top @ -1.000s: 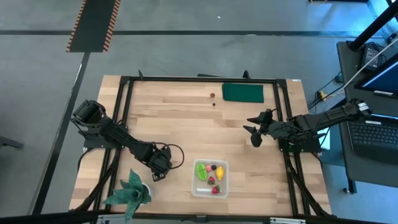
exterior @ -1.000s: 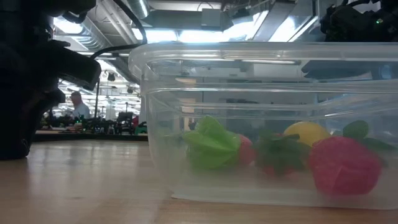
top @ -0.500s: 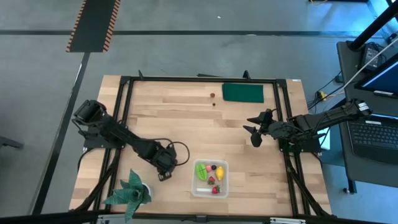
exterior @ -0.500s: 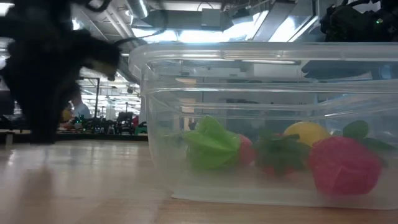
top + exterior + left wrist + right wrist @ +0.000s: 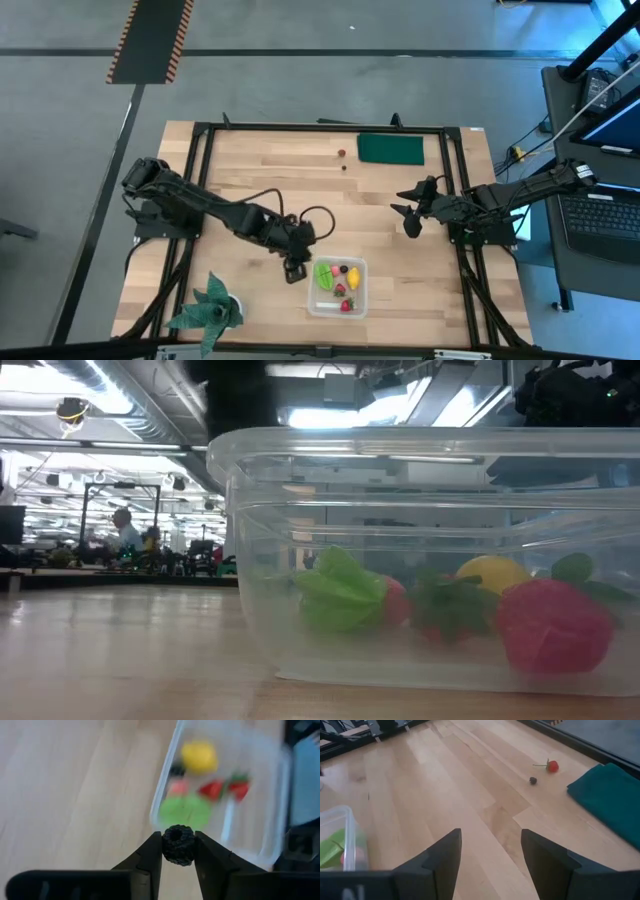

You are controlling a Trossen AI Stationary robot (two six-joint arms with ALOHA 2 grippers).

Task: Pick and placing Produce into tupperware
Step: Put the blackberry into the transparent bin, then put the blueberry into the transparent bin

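High view: the left gripper (image 5: 295, 268) sits at the left edge of the tupperware (image 5: 337, 306), which stands near the front edge of the wooden table (image 5: 270, 190). Inside the container lie a light green piece (image 5: 324, 271), a yellow lemon-like piece (image 5: 353, 273) and red berries (image 5: 346, 304). The right gripper (image 5: 410, 212) hangs over the right part of the table, well apart from the container. Near the far edge lie a dark green pad (image 5: 391, 148), a small red berry (image 5: 340, 154) and a tiny dark piece (image 5: 344, 167) just beside the pad's left end. A teal leafy plant (image 5: 208, 307) stands at the front left corner. Low view: the clear tupperware (image 5: 430, 480) fills most of the frame; through its wall show the green piece (image 5: 340, 595), the lemon (image 5: 492, 573) and a pink berry (image 5: 555, 626). A person (image 5: 124, 532) is visible far behind in the room. Left wrist view: the left fingers (image 5: 151, 857) are clamped on a small dark berry (image 5: 178, 844), held just short of the container's rim (image 5: 165, 795); lemon (image 5: 199, 756), green piece (image 5: 184, 812) and red berries (image 5: 223, 789) lie blurred beyond. Right wrist view: the right fingers (image 5: 442, 858) stand apart with nothing between them, over bare wood; the red berry (image 5: 551, 766), the tiny dark piece (image 5: 532, 780) and the pad (image 5: 610, 795) lie ahead, a corner of the container (image 5: 340, 835) to one side.
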